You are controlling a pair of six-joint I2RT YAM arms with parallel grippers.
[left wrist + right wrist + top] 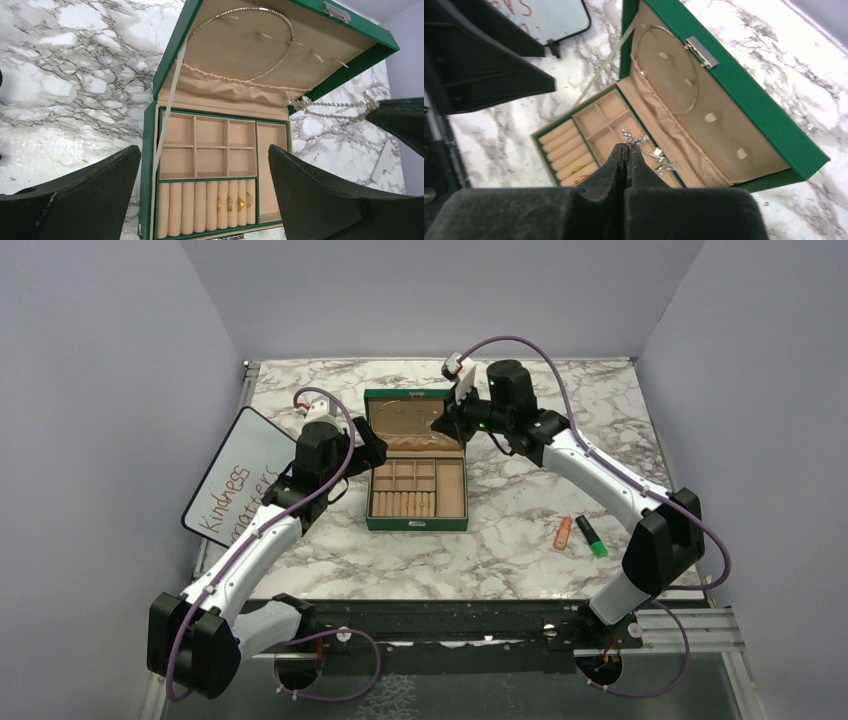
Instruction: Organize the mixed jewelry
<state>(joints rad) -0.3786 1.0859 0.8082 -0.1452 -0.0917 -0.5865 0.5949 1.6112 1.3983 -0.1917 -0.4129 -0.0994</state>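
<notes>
The green jewelry box lies open on the marble table, lid up. A thin wire necklace loop hangs on the inside of the lid and also shows in the right wrist view. Several tiny gold rings sit between the ring rolls at the box's near centre. My right gripper is shut on a silver chain and holds it above the box's right side; the chain dangles by the lid's corner. My left gripper is open and empty, hovering at the box's left.
A whiteboard reading "Kindness matters" lies left of the box. An orange marker and a black-and-green highlighter lie on the table to the right. A white ribbon ties the lid to the box's left side.
</notes>
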